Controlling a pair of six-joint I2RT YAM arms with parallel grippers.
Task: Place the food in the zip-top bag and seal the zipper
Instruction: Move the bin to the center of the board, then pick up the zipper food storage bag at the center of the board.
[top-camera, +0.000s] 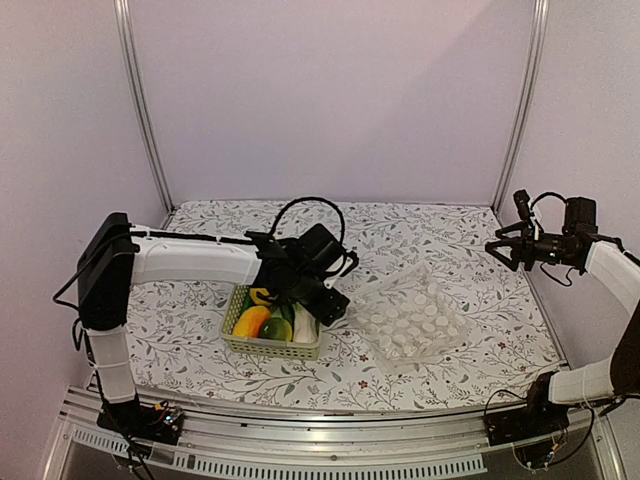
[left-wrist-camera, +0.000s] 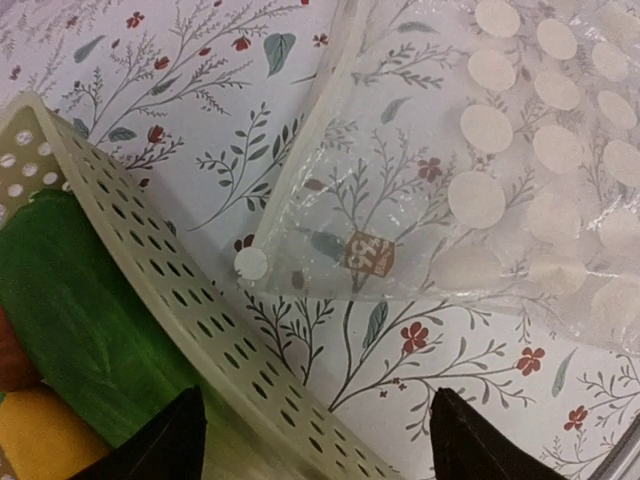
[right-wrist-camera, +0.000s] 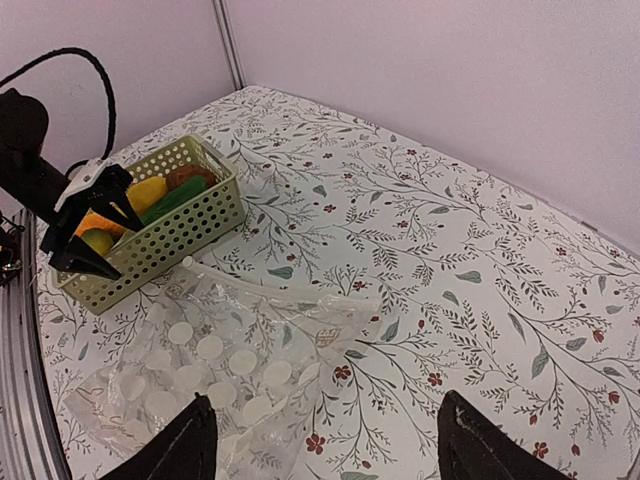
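The food lies in a pale green lattice basket (top-camera: 268, 349): a yellow-orange piece (top-camera: 250, 320), a green one (top-camera: 277, 328) and a pale one (top-camera: 303, 322). In the left wrist view, green (left-wrist-camera: 70, 300) and yellow (left-wrist-camera: 40, 435) pieces show. The clear dotted zip-top bag (top-camera: 412, 318) lies flat just right of the basket, empty, and shows in both wrist views (left-wrist-camera: 480, 170) (right-wrist-camera: 220, 350). Its zipper (right-wrist-camera: 262, 283) runs along the back edge. My left gripper (top-camera: 322, 300) (left-wrist-camera: 315, 445) is open, straddling the basket's right wall (left-wrist-camera: 150, 270). My right gripper (top-camera: 505, 250) (right-wrist-camera: 335, 450) is open and empty, raised at the far right.
The basket (right-wrist-camera: 170, 240) stands at the front left of the floral table cover (top-camera: 420, 240). Pale walls and metal posts (top-camera: 520, 110) enclose the back and sides. The table's front rail (top-camera: 330, 440) runs below the basket and bag.
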